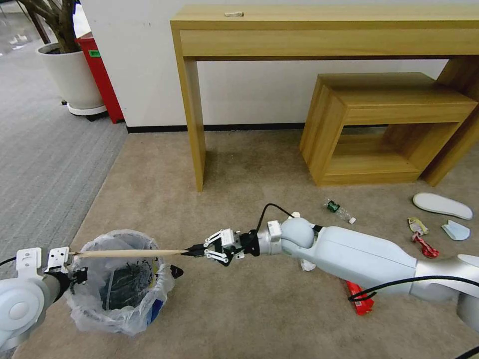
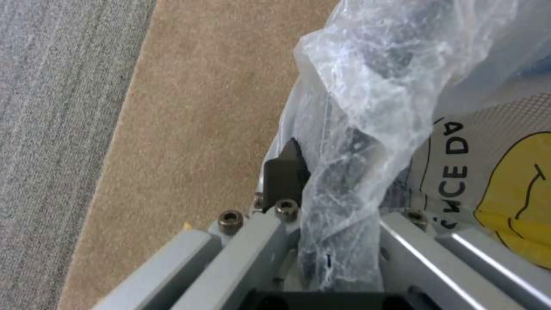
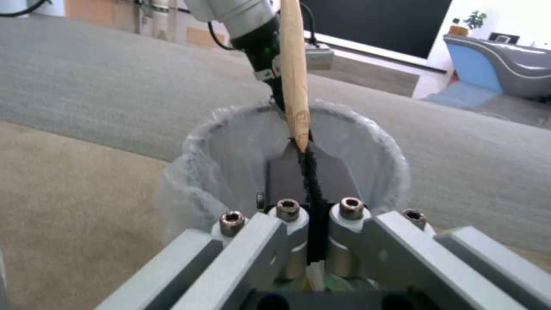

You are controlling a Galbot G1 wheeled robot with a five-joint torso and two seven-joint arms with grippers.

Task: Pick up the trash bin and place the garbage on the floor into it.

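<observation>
The trash bin, white with a crinkled clear bag over its rim, hangs at lower left. My left gripper is shut on its rim and bag; in the left wrist view the left gripper pinches the plastic against the bin's printed side. My right gripper is shut on one end of a long wooden stick that lies level across the bin's mouth. In the right wrist view the stick points over the bin's rim. More garbage lies on the beige floor.
On the carpet at right lie a small bottle, a white slipper, a light-blue face mask, candy wrappers and a red wrapper strip. A wooden desk and a low wooden stool stand behind.
</observation>
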